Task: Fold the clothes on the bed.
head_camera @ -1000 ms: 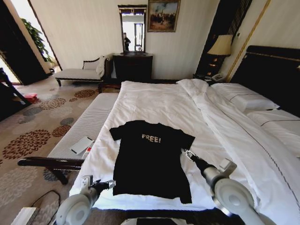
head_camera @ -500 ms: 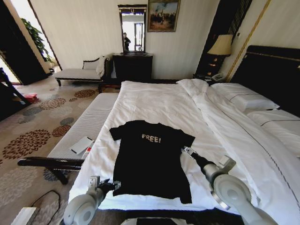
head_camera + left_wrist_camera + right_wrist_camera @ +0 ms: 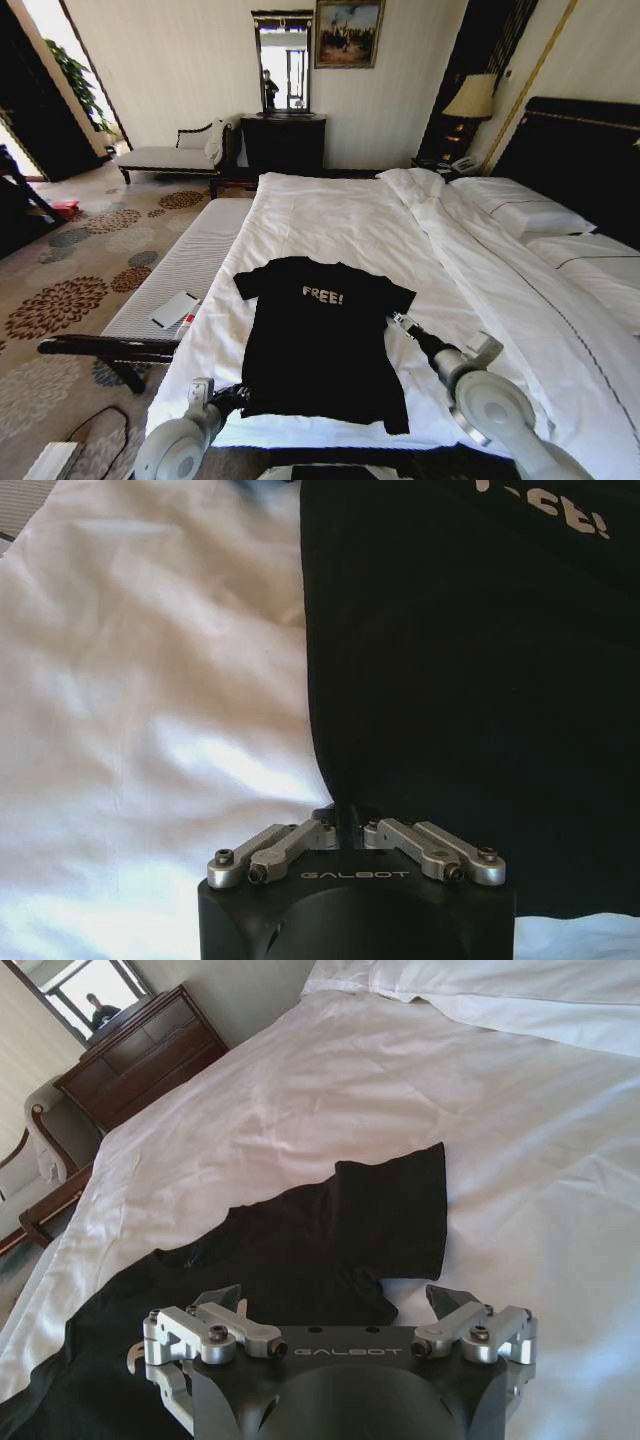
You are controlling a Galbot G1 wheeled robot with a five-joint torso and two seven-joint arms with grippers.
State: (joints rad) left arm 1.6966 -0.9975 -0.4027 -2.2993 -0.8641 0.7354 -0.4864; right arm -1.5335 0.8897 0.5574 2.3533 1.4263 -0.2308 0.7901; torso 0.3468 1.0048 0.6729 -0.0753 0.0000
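Head view: the black short-sleeved cotton T-shirt (image 3: 322,340) with white lettering lies flat on the large white-sheeted bed (image 3: 350,225); limp and light, best pinched at hem corners and sleeves.
Left wrist view: left tool (image 3: 345,825) pinched narrow at the shirt's side edge.
Right wrist view: right tool (image 3: 335,1305) spread wide, hovering just beside the sleeve.

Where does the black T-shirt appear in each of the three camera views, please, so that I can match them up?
Head view: the black T-shirt lies flat on the near part of the bed, between both arms.
Left wrist view: its dark fabric spreads beyond the left pincer, which sits at its side edge.
Right wrist view: its sleeve and body lie just beyond the open right pincer.
Shared landmark: the white "FREE!" lettering, partly visible at the left wrist.
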